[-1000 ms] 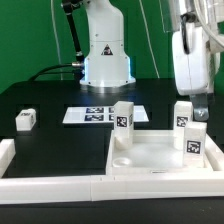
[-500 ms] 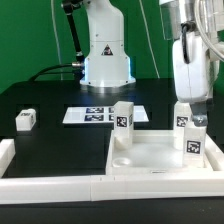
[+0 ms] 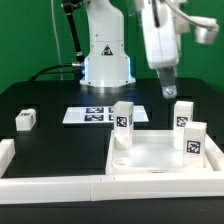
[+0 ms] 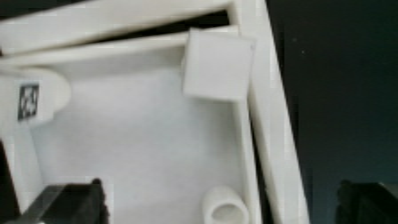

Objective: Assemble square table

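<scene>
The white square tabletop [image 3: 155, 155] lies socket side up at the exterior view's right front. Three white tagged legs stand upright on it: one at the far left corner [image 3: 123, 117], one at the far right corner [image 3: 183, 114] and one at the near right corner [image 3: 195, 139]. The fourth leg [image 3: 26, 120] lies loose on the table at the left. My gripper [image 3: 168, 90] hangs open and empty above the tabletop's near edge, left of the near right leg. In the wrist view, its fingers [image 4: 71, 200] stand wide apart over the slab [image 4: 143, 140], a leg [image 4: 222, 62] and a socket [image 4: 228, 208].
The marker board [image 3: 100, 115] lies behind the tabletop, in front of the robot base [image 3: 106, 60]. White border rails run along the front [image 3: 60, 186] and the left [image 3: 6, 152] of the black table.
My gripper has risen and moved toward the exterior view's left, away from the two right legs. The legs and the tabletop have not moved.
</scene>
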Controlling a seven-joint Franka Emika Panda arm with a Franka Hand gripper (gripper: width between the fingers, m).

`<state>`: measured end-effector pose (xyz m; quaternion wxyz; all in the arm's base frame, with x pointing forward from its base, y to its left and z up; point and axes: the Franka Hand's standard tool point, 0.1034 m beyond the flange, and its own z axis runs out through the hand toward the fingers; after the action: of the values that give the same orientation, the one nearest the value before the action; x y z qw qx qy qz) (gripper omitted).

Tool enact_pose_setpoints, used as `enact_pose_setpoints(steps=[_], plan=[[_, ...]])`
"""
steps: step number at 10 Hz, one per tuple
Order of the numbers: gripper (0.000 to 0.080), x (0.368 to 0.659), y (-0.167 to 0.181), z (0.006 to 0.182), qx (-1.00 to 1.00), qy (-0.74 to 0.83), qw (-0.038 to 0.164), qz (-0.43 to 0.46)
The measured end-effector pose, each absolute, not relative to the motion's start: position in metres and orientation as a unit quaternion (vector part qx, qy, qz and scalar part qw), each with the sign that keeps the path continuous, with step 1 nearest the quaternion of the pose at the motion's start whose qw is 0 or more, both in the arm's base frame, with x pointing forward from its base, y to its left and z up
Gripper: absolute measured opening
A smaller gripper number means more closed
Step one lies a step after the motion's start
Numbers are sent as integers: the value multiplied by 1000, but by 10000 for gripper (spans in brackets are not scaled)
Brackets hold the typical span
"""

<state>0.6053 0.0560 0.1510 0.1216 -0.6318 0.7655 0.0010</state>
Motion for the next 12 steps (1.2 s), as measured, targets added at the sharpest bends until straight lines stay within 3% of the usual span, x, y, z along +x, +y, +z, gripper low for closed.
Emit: enact_pose_setpoints(steps=[4,7,10,12], plan=[[649,604,56,151,-724,679,120,-19],[649,597,45,138,-819,563,107,-44],[649,562,-16,118,-910,401,70,-80],[649,546,-79,110,-944,313,45,-94]])
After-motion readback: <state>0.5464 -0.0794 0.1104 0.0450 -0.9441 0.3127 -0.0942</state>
